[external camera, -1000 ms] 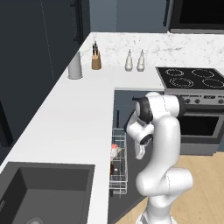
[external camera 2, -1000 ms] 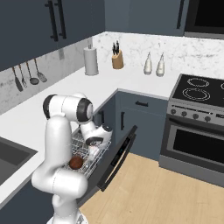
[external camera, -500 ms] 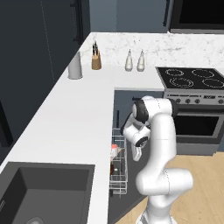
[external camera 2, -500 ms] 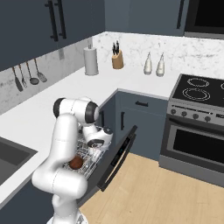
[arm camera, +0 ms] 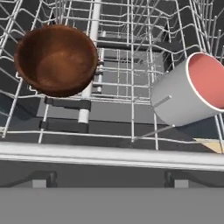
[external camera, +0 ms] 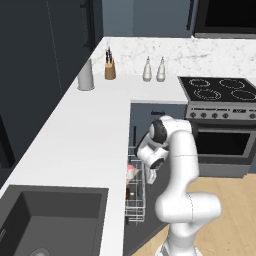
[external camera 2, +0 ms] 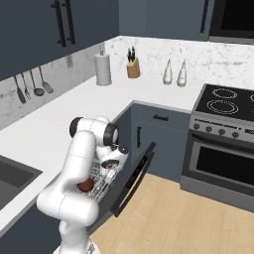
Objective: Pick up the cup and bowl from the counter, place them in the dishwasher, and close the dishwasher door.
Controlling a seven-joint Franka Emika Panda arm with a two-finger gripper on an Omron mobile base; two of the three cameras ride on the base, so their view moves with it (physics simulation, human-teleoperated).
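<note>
- The bowl [arm camera: 57,59] and the cup [arm camera: 192,89] are both seen lying in the dishwasher's white wire rack [arm camera: 131,109]; in the hand view the bowl sits at about 10 o'clock and the cup, tipped on its side with its red inside showing, at about 3 o'clock, well apart.
- Nothing is held: the gripper [external camera 2: 117,158] is judged to be spread wide and empty above the rack.
- Compared with a second ago, the arm has been drawn lower and folded closer over the rack, and the jaws have stayed apart; cup and bowl appear not to have shifted.
- The dishwasher door [external camera 2: 133,176] is seen hanging open, tilted outward at roughly 4 o'clock from the gripper in the right base view.
- The counter [external camera: 90,130] carries neither task item now.
- It is judged that loading is finished and only the closing is left: the rack would likely need to be pushed in, then the door swung up.
- A risk is seen in the tipped cup rolling when the rack is moved.
</note>
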